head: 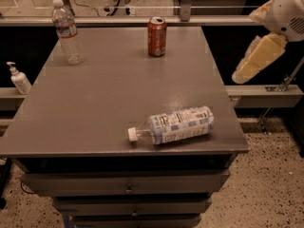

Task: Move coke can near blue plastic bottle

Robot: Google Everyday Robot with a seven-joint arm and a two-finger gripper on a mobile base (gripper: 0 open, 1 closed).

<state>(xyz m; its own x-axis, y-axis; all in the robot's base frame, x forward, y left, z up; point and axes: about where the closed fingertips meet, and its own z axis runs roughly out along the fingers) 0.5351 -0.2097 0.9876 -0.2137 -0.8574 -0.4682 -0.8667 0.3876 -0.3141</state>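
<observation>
The coke can (156, 36), red with a silver top, stands upright at the far middle of the grey table (95, 108). The blue plastic bottle (175, 125) lies on its side near the front edge, its white cap pointing left. My gripper (247, 46) hangs in the air off the table's right edge, level with the far half of the table. It is to the right of the can and well apart from it. Its two cream fingers (259, 58) stand apart and hold nothing.
A clear ribbed water bottle (67, 32) stands upright at the far left corner. A white pump bottle (19, 79) stands on a ledge left of the table. Drawers sit under the tabletop. A rail runs behind the table.
</observation>
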